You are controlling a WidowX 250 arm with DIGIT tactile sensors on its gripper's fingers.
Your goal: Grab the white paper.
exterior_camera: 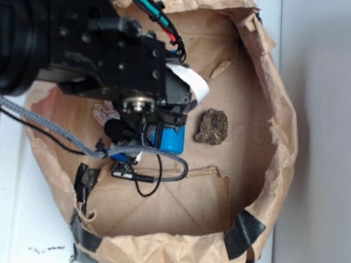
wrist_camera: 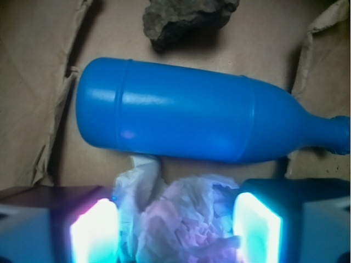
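Note:
The white paper point(wrist_camera: 181, 219) is a crumpled, wrinkled wad lying between my two glowing pads in the wrist view, right beside the blue bottle point(wrist_camera: 192, 118). My gripper point(wrist_camera: 175, 222) is open, with its jaws standing on either side of the wad and the paper reaching both pads point(wrist_camera: 93, 233). In the exterior view only a small bit of the paper point(exterior_camera: 103, 113) shows at the left of my gripper point(exterior_camera: 119, 133), which hangs low over the bag floor. The arm hides most of the bottle point(exterior_camera: 172, 139).
A dark brown lumpy rock point(exterior_camera: 212, 126) lies right of the bottle; it also shows at the top of the wrist view point(wrist_camera: 186, 19). All lie inside a brown paper bag with rolled walls point(exterior_camera: 283, 121), patched with black tape point(exterior_camera: 244, 233). Cables hang by the gripper.

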